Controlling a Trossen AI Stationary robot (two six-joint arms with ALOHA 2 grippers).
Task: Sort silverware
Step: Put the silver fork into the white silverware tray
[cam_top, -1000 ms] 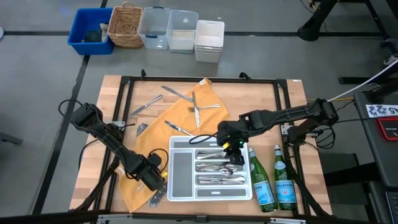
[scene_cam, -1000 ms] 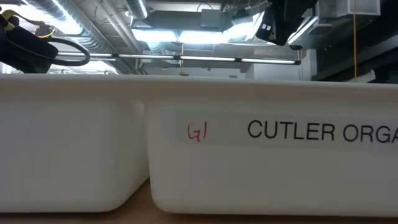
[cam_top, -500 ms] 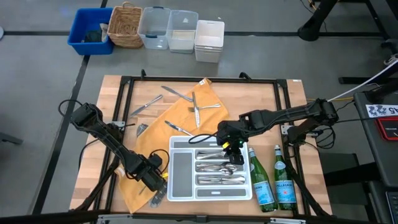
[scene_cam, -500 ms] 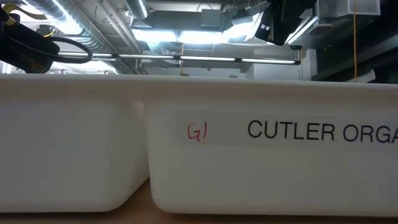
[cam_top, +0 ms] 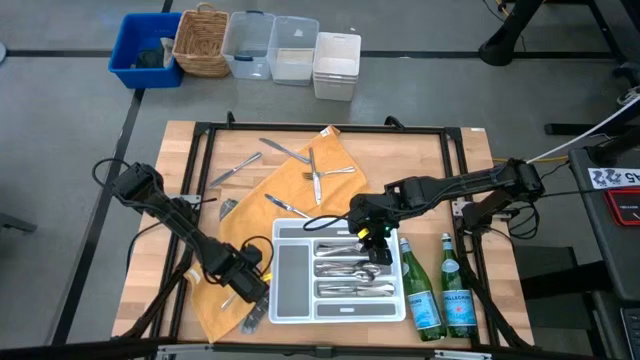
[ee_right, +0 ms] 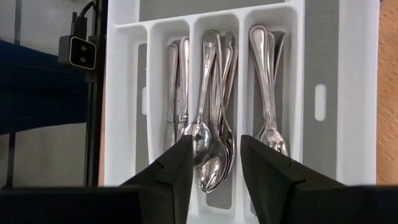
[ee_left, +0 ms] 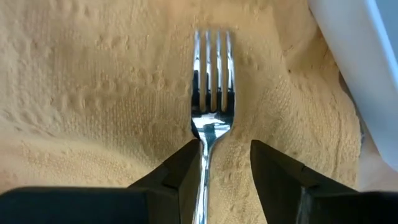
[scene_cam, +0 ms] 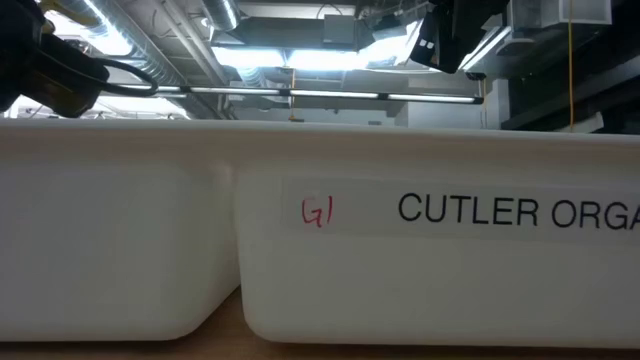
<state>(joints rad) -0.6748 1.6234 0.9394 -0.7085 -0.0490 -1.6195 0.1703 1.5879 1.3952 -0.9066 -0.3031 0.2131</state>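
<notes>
The fork [ee_left: 211,106] lies flat on the tan cloth [ee_left: 93,93] just beside the white tray [ee_left: 360,68], its handle running back between the left gripper [ee_left: 222,168]'s open fingers, tines pointing away, while the right gripper [ee_right: 216,163] waits open over the tray.

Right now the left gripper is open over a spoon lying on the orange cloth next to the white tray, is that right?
Not quite. The left wrist view shows a fork, four tines plain, not a spoon. The rest holds: the left gripper is open over it, on the orange cloth beside the white tray.
</notes>
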